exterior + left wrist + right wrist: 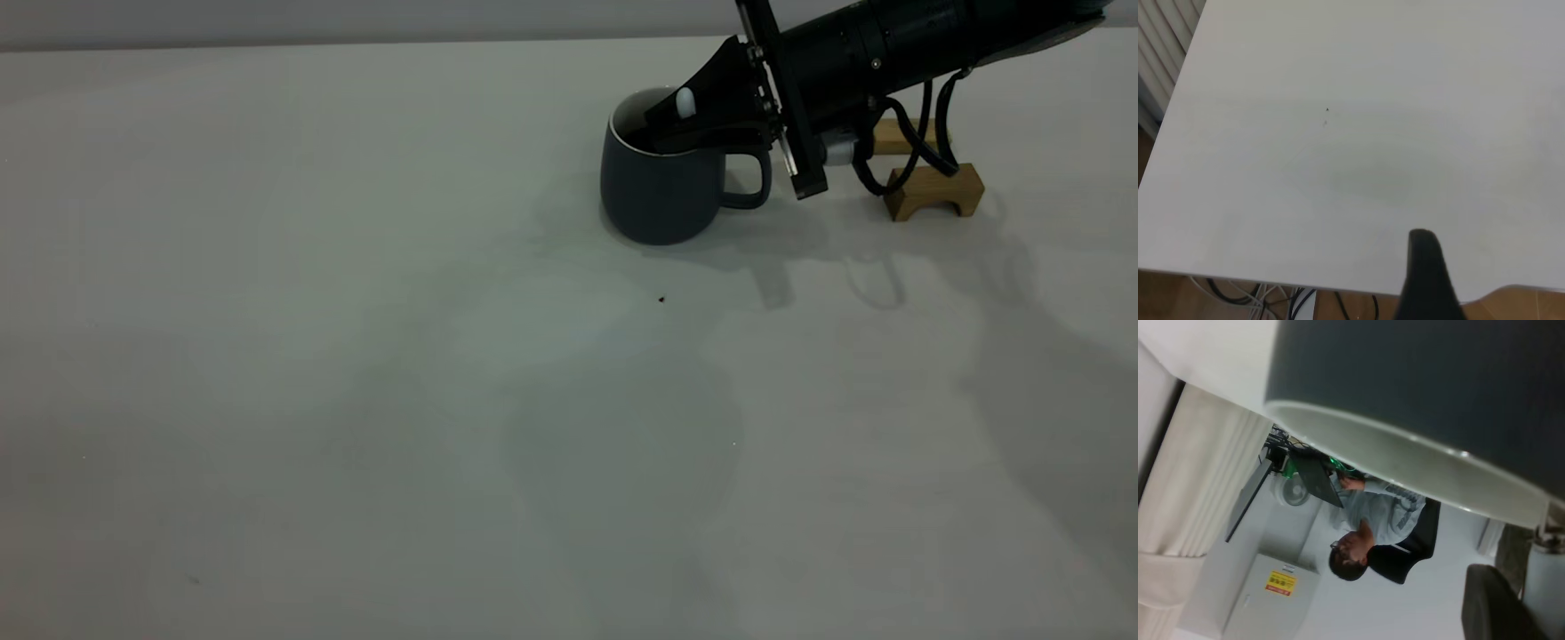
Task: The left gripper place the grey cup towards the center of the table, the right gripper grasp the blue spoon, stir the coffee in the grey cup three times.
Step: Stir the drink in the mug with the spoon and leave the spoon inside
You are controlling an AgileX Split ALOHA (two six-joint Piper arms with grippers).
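Place: lab/office | evidence: person [1368,540] seated at laptop [1317,477], pale curtains [1201,487], bare white table [356,356]

cup [653,191] dark blue-grey, white rim | spoon [685,102] pale blue | blocks [933,189] tan | surface [356,356] off-white | pincer [702,124] black

Cup [656,191] on table [356,400], wooden blocks [933,188] to its right

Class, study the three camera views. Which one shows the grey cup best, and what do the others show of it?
The exterior view: the whole grey cup stands upright on the table, handle and rim visible, with the right gripper reaching into its mouth. The right wrist view shows only a close slice of its wall and rim. The left wrist view does not show it.
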